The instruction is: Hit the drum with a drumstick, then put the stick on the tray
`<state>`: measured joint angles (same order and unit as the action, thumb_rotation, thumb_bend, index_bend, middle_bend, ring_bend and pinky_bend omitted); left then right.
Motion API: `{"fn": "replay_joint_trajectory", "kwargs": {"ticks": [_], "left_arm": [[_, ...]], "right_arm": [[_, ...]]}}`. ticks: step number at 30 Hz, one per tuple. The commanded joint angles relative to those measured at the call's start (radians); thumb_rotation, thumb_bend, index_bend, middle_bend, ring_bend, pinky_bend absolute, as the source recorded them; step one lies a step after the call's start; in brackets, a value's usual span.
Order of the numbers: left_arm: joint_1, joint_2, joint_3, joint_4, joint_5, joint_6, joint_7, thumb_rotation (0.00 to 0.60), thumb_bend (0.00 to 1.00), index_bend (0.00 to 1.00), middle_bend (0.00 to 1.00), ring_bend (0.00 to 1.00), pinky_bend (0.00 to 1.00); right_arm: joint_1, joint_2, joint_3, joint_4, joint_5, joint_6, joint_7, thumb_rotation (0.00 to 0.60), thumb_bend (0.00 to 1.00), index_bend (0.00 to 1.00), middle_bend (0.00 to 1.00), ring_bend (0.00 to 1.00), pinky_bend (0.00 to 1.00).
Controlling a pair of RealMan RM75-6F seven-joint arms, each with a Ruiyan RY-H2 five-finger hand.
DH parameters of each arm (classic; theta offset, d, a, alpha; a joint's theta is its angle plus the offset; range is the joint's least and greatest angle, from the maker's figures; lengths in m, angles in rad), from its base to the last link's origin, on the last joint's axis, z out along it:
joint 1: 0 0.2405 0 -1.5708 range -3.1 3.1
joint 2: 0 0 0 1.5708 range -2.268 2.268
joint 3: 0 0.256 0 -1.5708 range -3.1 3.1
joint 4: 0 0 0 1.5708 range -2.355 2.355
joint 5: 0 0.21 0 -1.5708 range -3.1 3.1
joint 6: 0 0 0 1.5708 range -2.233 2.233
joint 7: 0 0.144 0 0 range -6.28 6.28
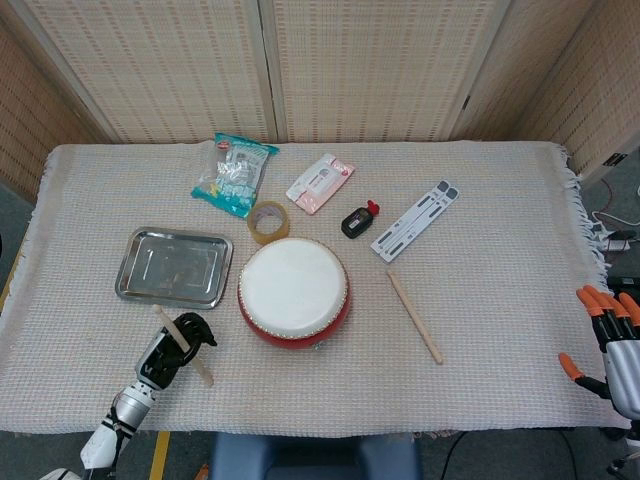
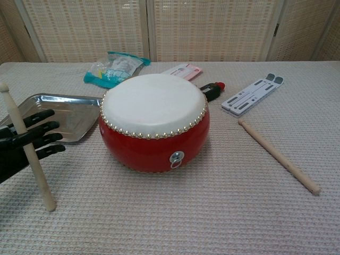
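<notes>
1. A woven cloth covers the counter [image 1: 480,390] before wicker screens.
2. At its near edge, the left hand [image 2: 21,143] grips a drumstick [image 2: 27,150], nearly upright.
3. The drum [image 2: 154,121] sits just right of that hand; the tray [image 1: 172,267] lies just beyond it.
4. The right hand [image 1: 612,350] hangs off the counter's far-right edge, fingers spread, holding nothing.

The drum [image 2: 154,123] has a red body, a white skin and pale studs. Both drumsticks [image 2: 278,155] are pale wood. The tray [image 1: 172,266] is shiny silver. The left hand [image 2: 24,142] is black; the right hand [image 1: 608,345] is grey with orange fingertips.

snack bag [image 1: 234,173] | tape roll [image 1: 268,221] | wipes pack [image 1: 320,182] | small bottle [image 1: 359,219] | folding stand [image 1: 414,221]
</notes>
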<state>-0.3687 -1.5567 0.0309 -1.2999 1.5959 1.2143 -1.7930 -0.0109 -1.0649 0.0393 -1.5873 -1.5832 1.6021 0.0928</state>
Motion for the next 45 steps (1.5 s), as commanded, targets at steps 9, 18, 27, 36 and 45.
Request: {"fn": "replay_joint_trajectory", "kwargs": {"ticks": [9,18,27,36,45], "left_arm": [[-0.009,-0.004,0.021,0.014,0.016,0.013,-0.004,0.600,0.27,0.52,0.58,0.56,0.51],[-0.022,-0.005,0.052,0.041,0.056,0.031,-0.010,0.600,0.23,0.55,0.61,0.58,0.53],[-0.031,-0.014,0.076,0.065,0.067,0.035,-0.007,0.599,0.22,0.61,0.67,0.64,0.55],[-0.036,-0.016,0.104,0.076,0.083,0.045,0.008,0.558,0.22,0.65,0.69,0.66,0.56],[-0.036,-0.032,0.134,0.102,0.092,0.042,0.036,0.538,0.22,0.66,0.70,0.67,0.56]], "right_arm": [[0.000,0.000,0.000,-0.002,-0.004,0.003,-0.004,0.600,0.25,0.00,0.05,0.00,0.00],[-0.002,0.001,0.000,-0.005,-0.007,0.007,-0.004,0.600,0.25,0.00,0.05,0.00,0.00],[-0.002,0.002,0.001,-0.004,-0.006,0.007,0.003,0.600,0.25,0.00,0.05,0.00,0.00],[0.000,0.001,0.002,-0.003,-0.007,0.005,0.004,0.600,0.25,0.00,0.05,0.00,0.00],[-0.002,0.000,0.001,-0.004,-0.007,0.008,-0.001,0.600,0.25,0.00,0.05,0.00,0.00]]}}
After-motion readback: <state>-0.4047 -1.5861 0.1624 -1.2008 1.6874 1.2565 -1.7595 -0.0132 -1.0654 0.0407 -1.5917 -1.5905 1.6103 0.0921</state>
